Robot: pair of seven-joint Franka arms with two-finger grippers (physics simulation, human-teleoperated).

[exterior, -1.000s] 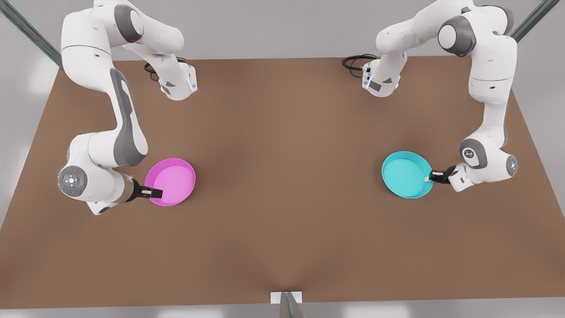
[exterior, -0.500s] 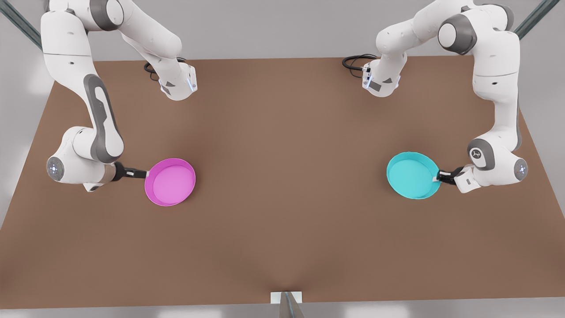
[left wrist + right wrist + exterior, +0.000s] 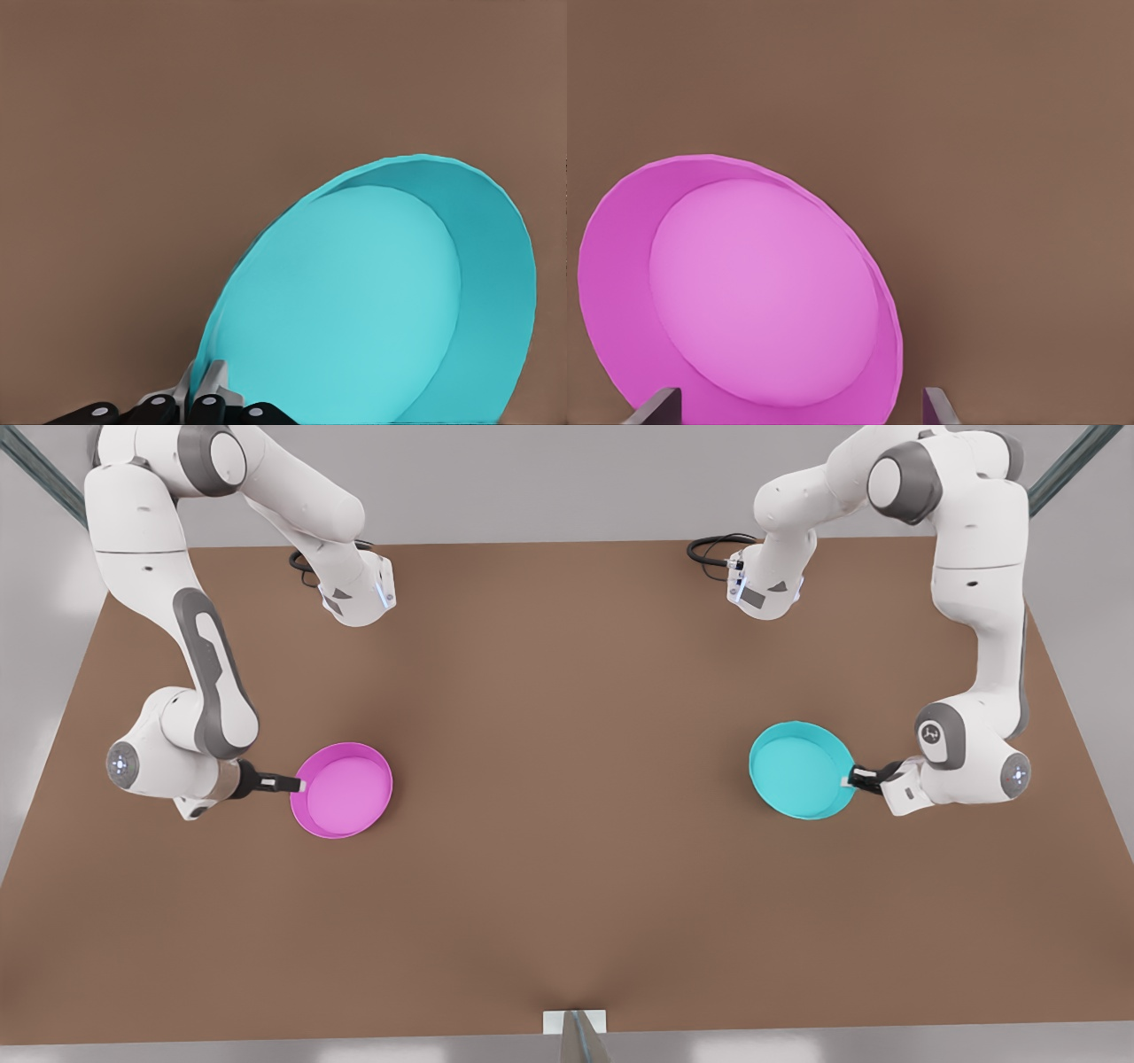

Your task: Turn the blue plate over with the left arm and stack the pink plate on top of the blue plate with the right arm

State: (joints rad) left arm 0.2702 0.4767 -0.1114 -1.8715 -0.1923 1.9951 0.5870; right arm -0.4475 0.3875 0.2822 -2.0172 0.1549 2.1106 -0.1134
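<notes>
Both moved: left end effector [image 3: 849,781] (clamping blue plate [image 3: 797,771]) shifted inward; right end effector [image 3: 299,785], open, neared pink plate [image 3: 345,790].

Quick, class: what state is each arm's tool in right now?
Left tool: shut on the rim of the round glossy turquoise plate.
Right tool: open, at the rim of the round magenta-pink plate, not gripping it.

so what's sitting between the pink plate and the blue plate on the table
Nothing: in the front view, only bare brown table runs between the pink plate and the blue plate.
</notes>
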